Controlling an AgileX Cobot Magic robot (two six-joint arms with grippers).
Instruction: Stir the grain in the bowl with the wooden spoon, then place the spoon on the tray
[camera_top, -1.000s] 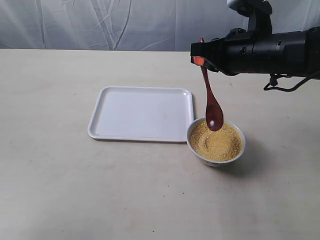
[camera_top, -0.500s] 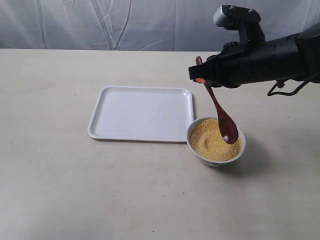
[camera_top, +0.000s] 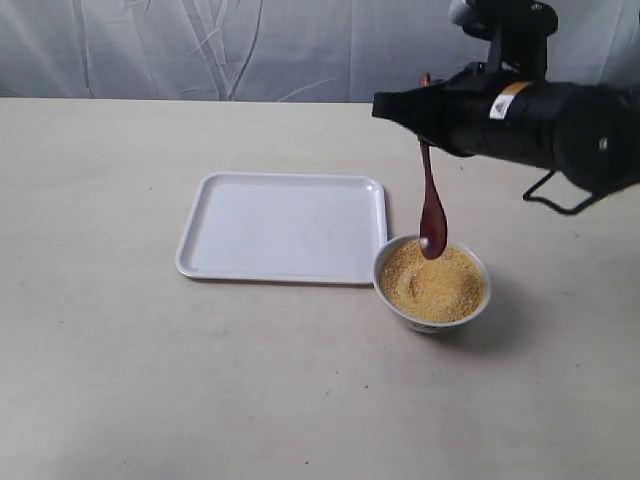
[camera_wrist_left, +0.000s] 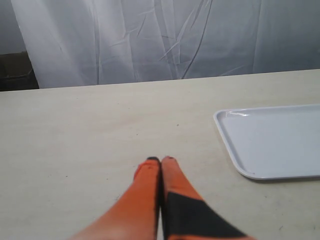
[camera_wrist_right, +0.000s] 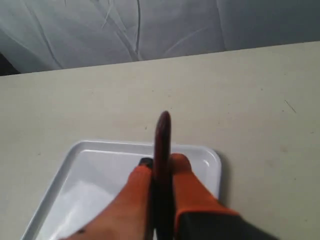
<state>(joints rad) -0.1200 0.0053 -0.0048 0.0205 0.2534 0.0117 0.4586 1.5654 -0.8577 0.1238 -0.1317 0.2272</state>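
Now the dark reddish-brown wooden spoon (camera_top: 430, 200) hangs nearly upright, its oval head at the far rim of the small white bowl (camera_top: 421, 318) of golden-yellow grain (camera_top: 435, 287), and its handle is clamped in the right gripper (camera_wrist_right: 161, 163). Just beside the bowl, towards the left edge, lies the flat white rectangular tray (camera_top: 283, 228). Bare worktop (camera_top: 300, 400) reaches the left, right and bottom edges. The left gripper (camera_wrist_left: 160, 161) has its jaws together.

Black arm (camera_top: 560, 120), small yellow-orange label (camera_top: 497, 107), dangling cable (camera_top: 540, 203), orange-black right end effector (camera_wrist_right: 161, 163)
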